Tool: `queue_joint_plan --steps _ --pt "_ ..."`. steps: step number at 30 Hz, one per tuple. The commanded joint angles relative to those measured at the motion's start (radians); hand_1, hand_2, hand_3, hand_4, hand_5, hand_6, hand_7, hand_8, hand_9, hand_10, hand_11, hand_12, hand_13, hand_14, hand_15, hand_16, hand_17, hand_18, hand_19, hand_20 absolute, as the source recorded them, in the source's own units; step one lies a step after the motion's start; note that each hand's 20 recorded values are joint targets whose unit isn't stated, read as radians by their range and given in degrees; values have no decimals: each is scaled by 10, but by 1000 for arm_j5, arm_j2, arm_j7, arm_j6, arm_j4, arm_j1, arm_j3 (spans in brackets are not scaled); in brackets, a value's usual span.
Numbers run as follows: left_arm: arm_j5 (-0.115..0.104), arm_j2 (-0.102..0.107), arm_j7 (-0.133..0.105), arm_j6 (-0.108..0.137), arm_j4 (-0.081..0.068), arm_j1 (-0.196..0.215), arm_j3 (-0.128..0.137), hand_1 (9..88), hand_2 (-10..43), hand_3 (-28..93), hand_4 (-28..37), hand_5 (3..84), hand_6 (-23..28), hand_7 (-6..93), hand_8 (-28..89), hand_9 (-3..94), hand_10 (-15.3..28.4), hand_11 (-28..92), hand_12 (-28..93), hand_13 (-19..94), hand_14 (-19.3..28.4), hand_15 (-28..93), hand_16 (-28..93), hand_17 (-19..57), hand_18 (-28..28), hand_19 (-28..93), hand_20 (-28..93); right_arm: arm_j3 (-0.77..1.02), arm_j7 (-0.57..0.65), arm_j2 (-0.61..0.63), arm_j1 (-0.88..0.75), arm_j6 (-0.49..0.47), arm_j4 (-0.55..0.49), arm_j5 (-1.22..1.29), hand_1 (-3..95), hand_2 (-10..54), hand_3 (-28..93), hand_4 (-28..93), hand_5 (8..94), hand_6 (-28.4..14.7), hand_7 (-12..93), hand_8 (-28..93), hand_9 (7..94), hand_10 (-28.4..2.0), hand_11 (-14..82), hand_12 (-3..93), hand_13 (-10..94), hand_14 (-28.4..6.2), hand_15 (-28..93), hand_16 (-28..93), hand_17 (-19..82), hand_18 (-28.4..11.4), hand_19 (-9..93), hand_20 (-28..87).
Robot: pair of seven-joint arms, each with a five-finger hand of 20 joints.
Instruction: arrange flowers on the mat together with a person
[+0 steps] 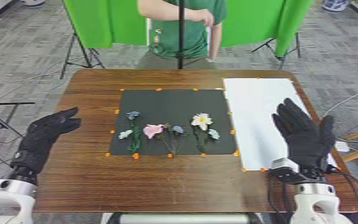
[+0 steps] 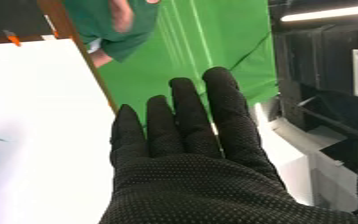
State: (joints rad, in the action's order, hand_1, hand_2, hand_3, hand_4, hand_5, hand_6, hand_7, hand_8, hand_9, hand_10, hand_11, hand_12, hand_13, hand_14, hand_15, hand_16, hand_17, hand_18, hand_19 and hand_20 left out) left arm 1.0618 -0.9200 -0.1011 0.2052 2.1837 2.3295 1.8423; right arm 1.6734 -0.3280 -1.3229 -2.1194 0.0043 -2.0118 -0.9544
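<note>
Pink-petalled, likely light, soft and easily crushed, so best to pinch the flower (image 1: 153,131) gently by its thin stem (image 1: 167,144) on the dark mat (image 1: 162,106) with the right hand (image 1: 305,140), spread wide and empty.

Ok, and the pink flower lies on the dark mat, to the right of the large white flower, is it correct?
Not quite. In the head view, the pink flower lies to the left of the large white flower, not to its right. It does lie on the dark mat.
</note>
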Motion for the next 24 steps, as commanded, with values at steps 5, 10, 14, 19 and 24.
queue_joint_plan --steps 5,10,14,19,24 --pt "0 3 -7 7 -4 -3 -9 246 2 698 -271 449 43 96 -63 465 138 171 120 386 166 112 13 82 106 22 172 21 -7 2 -5 -48 -2 -28 15 64 636 -237 427 -70 76 -82 372 -159 32 84 226 -109 36 59 106 -105 1 163" --pt "-1 4 -7 6 -6 -6 -12 250 -1 699 -267 450 44 96 -63 465 138 171 119 386 166 111 13 83 107 22 172 26 -2 3 -4 -64 0 -43 30 68 647 -223 433 -70 76 -83 380 -160 34 87 231 -108 47 46 118 -100 3 172" --pt "0 5 -8 4 -9 -11 -13 250 -1 700 -266 450 43 96 -63 465 138 171 119 386 166 111 12 83 107 22 172 28 1 5 0 -62 -1 -47 43 64 659 -215 437 -71 77 -83 382 -161 34 87 232 -107 52 41 119 -100 2 174" --pt "-1 1 -10 8 -6 -3 -10 251 -2 700 -265 450 43 96 -64 465 138 172 119 385 166 112 12 83 107 22 172 30 6 6 1 -78 1 -64 49 63 662 -211 440 -72 77 -84 384 -161 34 88 232 -107 57 34 119 -100 1 175" --pt "2 1 -13 8 -8 -14 -18 253 -2 699 -265 450 44 95 -63 466 138 172 120 386 166 112 13 83 106 21 172 27 11 5 8 -73 3 -67 55 61 662 -209 444 -72 78 -84 385 -160 35 89 231 -107 59 29 119 -100 1 175"
